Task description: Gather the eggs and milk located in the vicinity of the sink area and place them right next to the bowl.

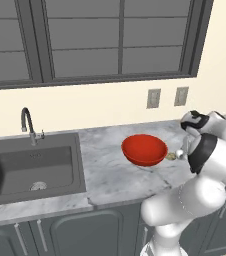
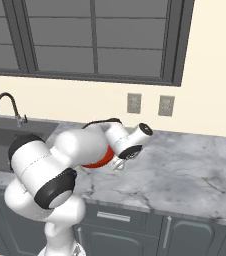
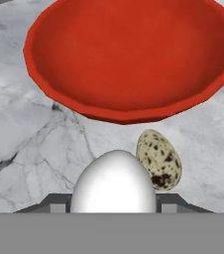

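The hand (image 3: 114,206) grips a white egg (image 3: 114,183) just beside a speckled egg (image 3: 158,158), near the red bowl's right side.

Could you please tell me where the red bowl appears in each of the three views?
Left base view: bowl right of centre on the counter, right of the sink.
Right base view: a red sliver left of centre, behind the arm.
Hand view: bowl fills the top.
Shared landmark: the marble counter.
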